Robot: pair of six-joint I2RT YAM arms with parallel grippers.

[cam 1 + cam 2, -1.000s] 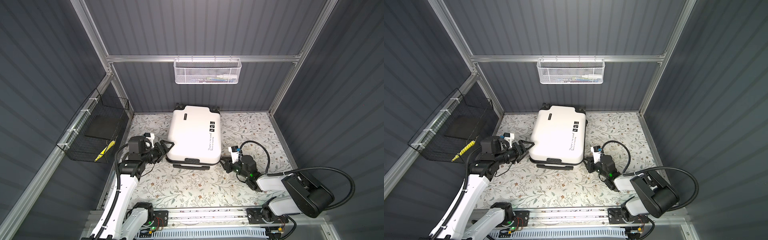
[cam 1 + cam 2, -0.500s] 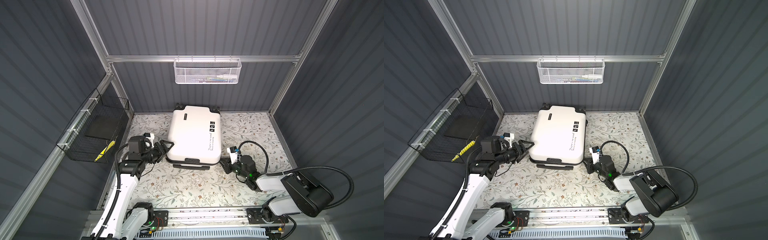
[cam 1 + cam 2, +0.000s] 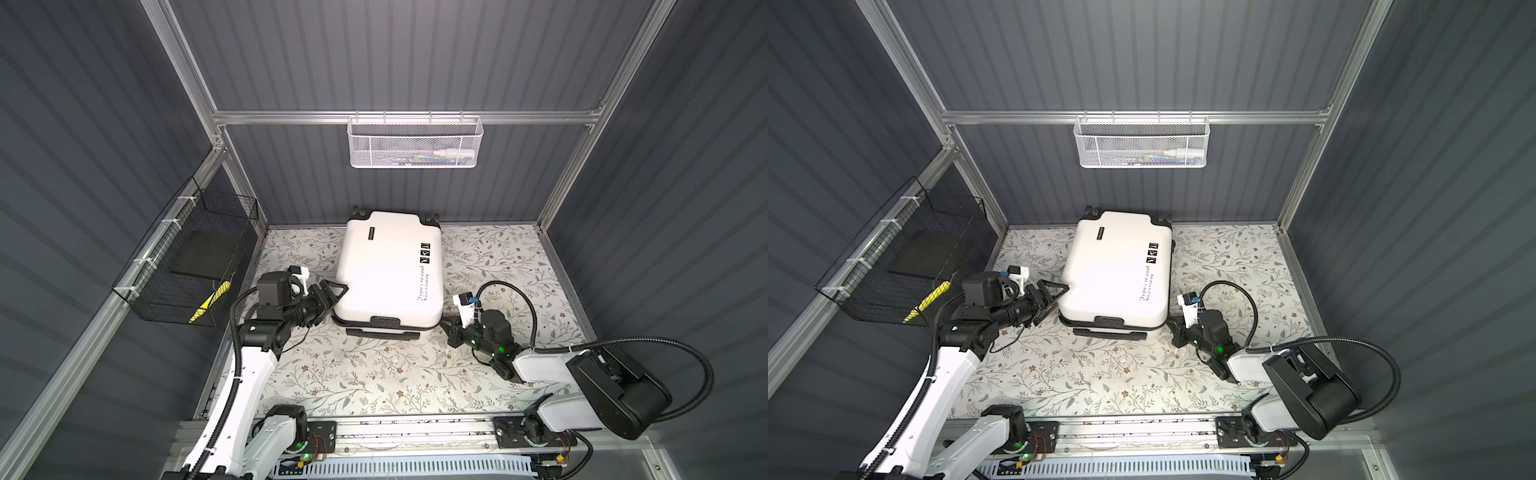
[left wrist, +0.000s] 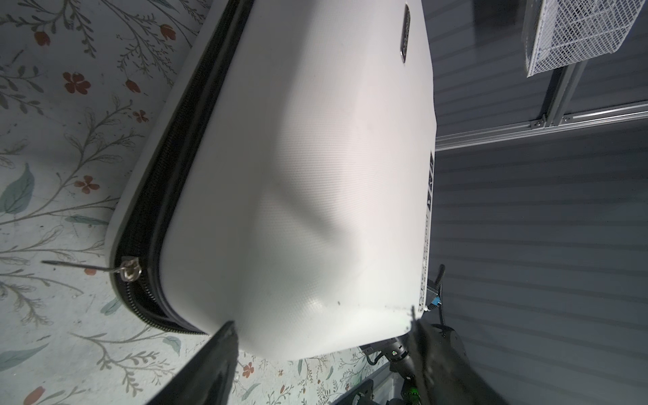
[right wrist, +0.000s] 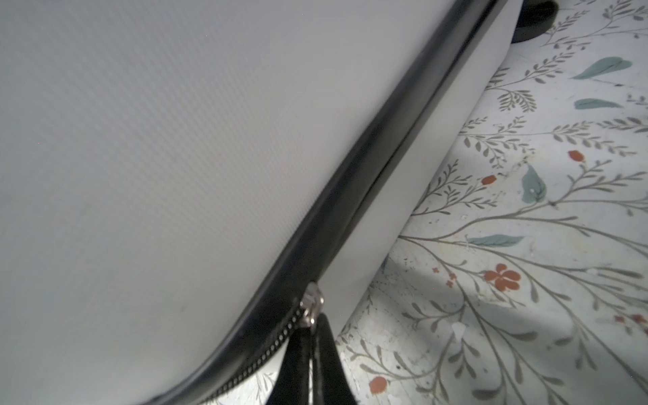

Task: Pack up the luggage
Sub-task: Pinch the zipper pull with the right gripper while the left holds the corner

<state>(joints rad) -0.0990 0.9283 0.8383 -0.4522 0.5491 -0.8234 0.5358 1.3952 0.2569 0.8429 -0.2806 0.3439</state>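
Note:
The luggage [image 3: 390, 270] [image 3: 1117, 270] is a white hard-shell suitcase lying flat and closed on the floral mat, its black zipper seam running round the side. My left gripper [image 3: 334, 297] [image 3: 1059, 295] [image 4: 321, 321] is open, its fingers straddling the near left corner of the shell [image 4: 298, 175]. A silver zipper slider [image 4: 129, 269] sits on the seam at that corner. At the near right corner my right gripper [image 3: 449, 328] [image 3: 1173, 328] [image 5: 312, 329] is shut on the pull tab of a second slider [image 5: 310, 310].
A white mesh basket [image 3: 415, 145] hangs on the back rail. A black wire basket [image 3: 195, 257] holding a yellow item [image 3: 208, 301] hangs on the left wall. The suitcase's black handle [image 3: 382, 332] lies at its near edge. Bare floral mat [image 3: 374, 374] stretches toward me.
The right gripper's fingers have come together on the zipper pull at the near right corner. The left arm and the suitcase have not moved.

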